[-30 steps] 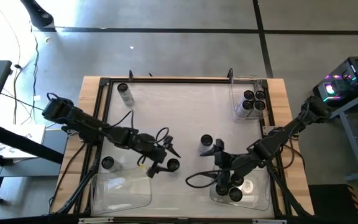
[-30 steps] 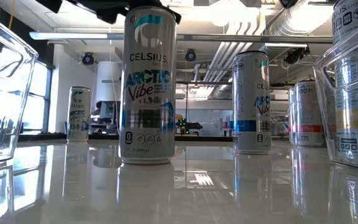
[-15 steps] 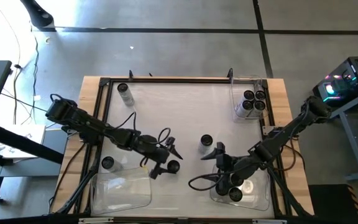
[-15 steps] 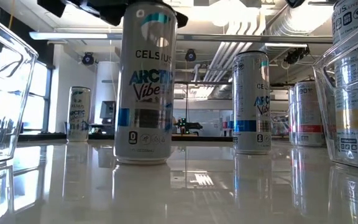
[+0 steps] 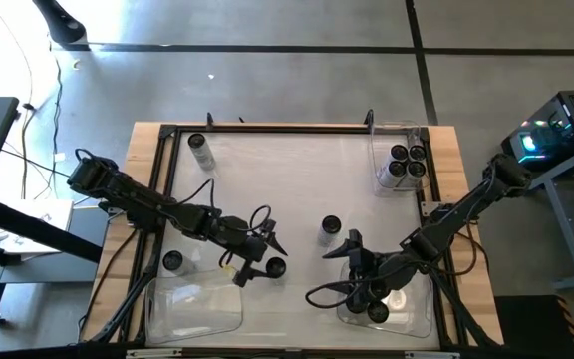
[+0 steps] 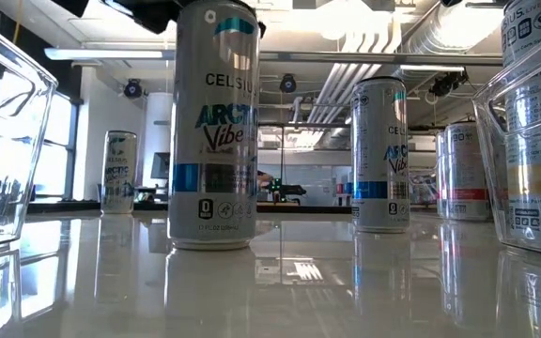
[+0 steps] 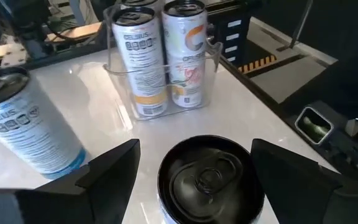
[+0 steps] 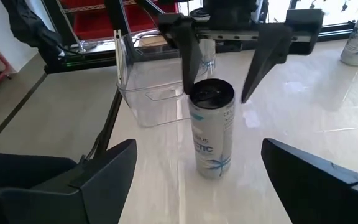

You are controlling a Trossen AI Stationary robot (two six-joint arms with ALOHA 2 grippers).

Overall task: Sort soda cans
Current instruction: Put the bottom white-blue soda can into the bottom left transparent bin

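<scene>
Each soda can here is a slim silver cylinder with a dark top. One can (image 7: 210, 180) stands upright on the white table near its middle, also in the low view (image 6: 212, 131), and my left gripper (image 5: 265, 261) is open around its top. My right gripper (image 5: 345, 261) hangs open to that can's right, facing it, with nothing between its fingers (image 8: 104, 174). Another can (image 5: 330, 227) stands on its base mid-table. Single cans also stand at the far left (image 5: 199, 148) and near left (image 5: 172, 261). My left gripper has the can's upper end, just below the rim (image 7: 253, 186), between its two fingers, one on each side. The fingers (image 8: 188, 62) come slanting down from the table's left. The can stands upright with its base (image 6: 209, 242) on the table.
A clear bin (image 5: 404, 165) at the far right holds several cans. A second clear bin (image 5: 407, 309) at the near right holds cans beneath my right arm. A third bin (image 5: 192, 304) lies at the near left. A black frame (image 5: 267, 128) edges the table.
The can between the fingers of my left gripper has slid a little toward the table's left and near edges. It has stayed upright with its base on the table.
</scene>
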